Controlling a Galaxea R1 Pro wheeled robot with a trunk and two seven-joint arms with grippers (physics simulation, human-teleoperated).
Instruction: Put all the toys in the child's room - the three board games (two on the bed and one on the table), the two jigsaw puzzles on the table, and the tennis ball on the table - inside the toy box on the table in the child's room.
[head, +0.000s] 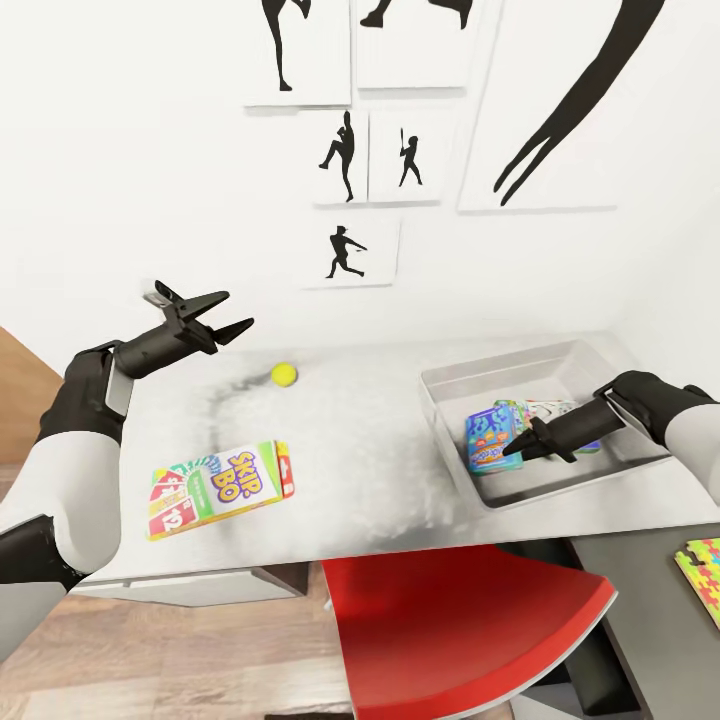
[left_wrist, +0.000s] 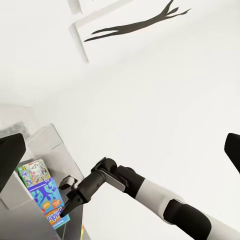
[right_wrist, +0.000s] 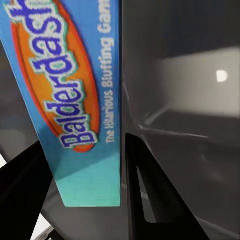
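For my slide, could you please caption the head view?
Right gripper over the blue board game in the toy box; SKIP-BO box and tennis ball remain on the table.

A white wall (head: 120, 150) stands behind the worktop (head: 380, 450), and on it hang white panels with black silhouettes of baseball players (head: 345, 150). Under the front edge of the worktop a red chair (head: 460, 620) is pushed in. The floor (head: 180, 660) is of light brown wood planks.
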